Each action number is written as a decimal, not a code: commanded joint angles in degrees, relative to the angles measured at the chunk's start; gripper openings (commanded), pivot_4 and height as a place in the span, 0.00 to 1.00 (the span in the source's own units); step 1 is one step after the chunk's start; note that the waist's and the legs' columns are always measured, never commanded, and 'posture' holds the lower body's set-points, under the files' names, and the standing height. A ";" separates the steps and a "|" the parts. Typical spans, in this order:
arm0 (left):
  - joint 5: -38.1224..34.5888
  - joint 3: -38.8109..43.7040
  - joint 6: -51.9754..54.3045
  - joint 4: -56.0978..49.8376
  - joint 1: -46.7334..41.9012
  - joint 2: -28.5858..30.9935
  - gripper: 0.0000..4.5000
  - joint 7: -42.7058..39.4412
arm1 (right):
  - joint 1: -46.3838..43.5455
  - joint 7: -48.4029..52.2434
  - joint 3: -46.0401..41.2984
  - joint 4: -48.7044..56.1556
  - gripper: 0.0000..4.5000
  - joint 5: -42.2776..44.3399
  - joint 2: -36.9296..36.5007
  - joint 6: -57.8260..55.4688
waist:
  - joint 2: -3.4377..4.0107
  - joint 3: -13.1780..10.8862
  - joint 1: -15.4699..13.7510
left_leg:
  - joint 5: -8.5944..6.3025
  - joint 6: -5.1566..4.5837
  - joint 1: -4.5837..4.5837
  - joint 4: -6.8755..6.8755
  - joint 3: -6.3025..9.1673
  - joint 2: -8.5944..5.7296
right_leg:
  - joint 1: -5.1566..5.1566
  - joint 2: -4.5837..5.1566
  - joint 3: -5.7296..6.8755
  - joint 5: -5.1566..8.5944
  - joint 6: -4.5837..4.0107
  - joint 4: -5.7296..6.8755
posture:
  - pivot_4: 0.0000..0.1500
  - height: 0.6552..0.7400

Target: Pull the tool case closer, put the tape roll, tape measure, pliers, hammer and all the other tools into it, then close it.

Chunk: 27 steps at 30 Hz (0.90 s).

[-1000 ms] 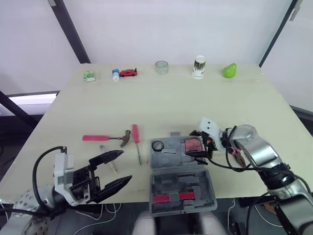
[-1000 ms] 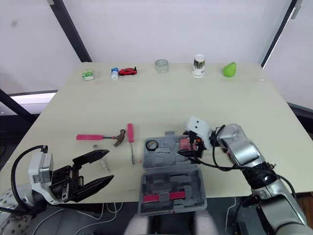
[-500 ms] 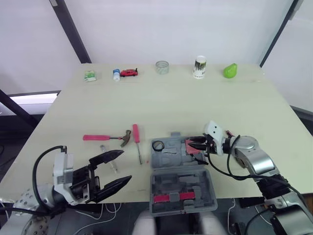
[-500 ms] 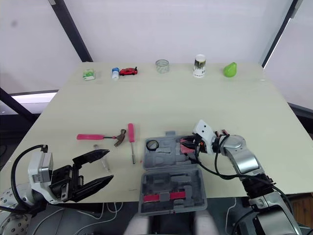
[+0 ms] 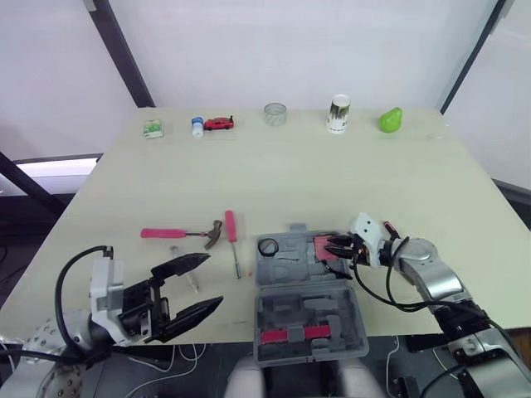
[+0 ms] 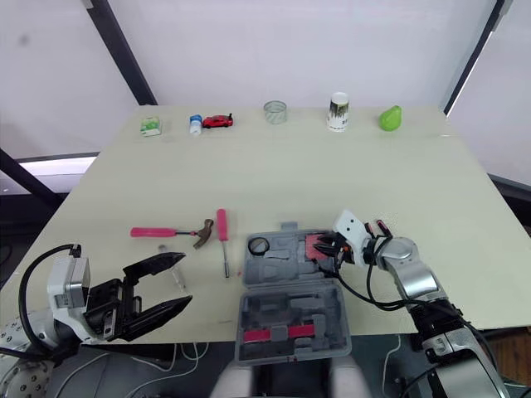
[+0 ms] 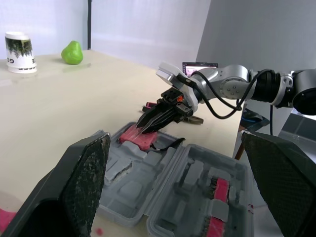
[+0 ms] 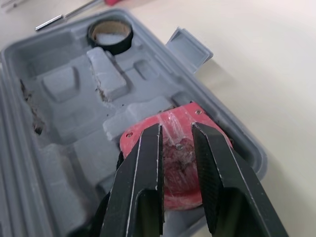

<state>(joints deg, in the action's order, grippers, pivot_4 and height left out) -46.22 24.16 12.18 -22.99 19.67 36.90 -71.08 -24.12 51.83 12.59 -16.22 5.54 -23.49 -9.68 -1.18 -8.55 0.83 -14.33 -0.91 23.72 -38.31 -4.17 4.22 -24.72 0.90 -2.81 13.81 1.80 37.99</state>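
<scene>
Lying open near the table's [image 5: 332,182] front edge, the tool case [image 5: 290,265] has its lid toward the robot. The left gripper [image 5: 214,280] hangs front-left, fingers spread wide; the right gripper [image 5: 332,247] hovers over the case's right end, fingers narrowly apart — gripping nothing. Left of the case lie the hammer [image 5: 178,235] and screwdriver [image 5: 231,232]; inside sit the red tape measure [image 8: 177,158], under those fingers, and the tape roll [image 5: 267,246].

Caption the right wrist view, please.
Right end effector over the red tape measure seated in the grey tool case, tape roll nearby.
</scene>
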 commanded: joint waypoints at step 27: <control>1.49 4.03 2.90 4.97 7.33 -7.41 1.00 15.73 | 17.12 2.80 -16.07 16.52 0.60 16.95 -6.02 -3.56 | -0.27 0.54 -0.02 | -0.05 0.05 -0.91 0.38 -0.03 0.02 | 0.78 0.06 0.04 0.16 -0.19 -0.13 | 1.00 1.00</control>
<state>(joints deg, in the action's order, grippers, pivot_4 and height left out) -44.43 25.55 15.87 -18.64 25.31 29.54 -54.55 -9.20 52.95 -0.06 -2.76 20.24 -27.43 -13.13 -1.45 -8.01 0.81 -14.37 -0.86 22.82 -37.89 -4.21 4.23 -23.94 0.98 -2.79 14.00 1.66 37.84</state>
